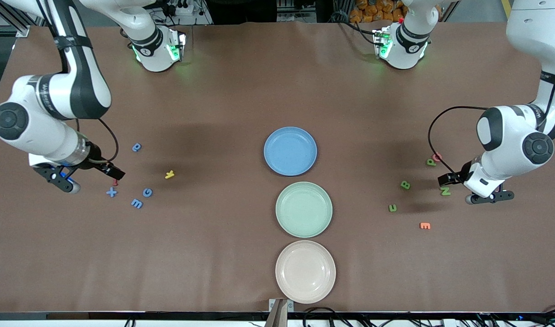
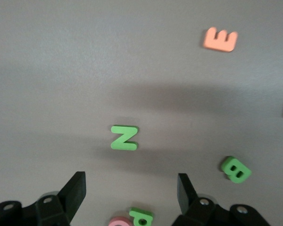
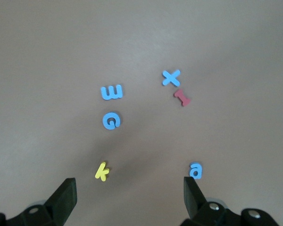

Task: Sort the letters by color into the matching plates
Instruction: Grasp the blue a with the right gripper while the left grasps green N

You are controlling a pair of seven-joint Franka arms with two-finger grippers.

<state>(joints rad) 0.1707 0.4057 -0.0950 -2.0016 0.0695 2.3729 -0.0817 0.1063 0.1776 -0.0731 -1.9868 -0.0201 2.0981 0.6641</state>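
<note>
the green letter n (image 2: 124, 137) lies flat on the brown bench (image 1: 223, 100) at the left arm's end, with the green b (image 2: 236, 169) beside it and the orange e (image 2: 220, 39) nearer the front camera. the left gripper (image 2: 132, 190) is held low over the n, fingers (image 2: 74, 188) spread with nothing between them. for a clean pick, the fingers should be centred on the n and lowered until its edges are straddled. the mint green plate (image 1: 304, 209), at nine o'clock from the n in the front view, is empty, as are the blue plate (image 1: 290, 151) and beige plate (image 1: 305, 271). the right gripper (image 3: 129, 195) is held over the blue letters (image 3: 112, 92), fingers spread and empty. cables are seen along the bench edges.
</note>
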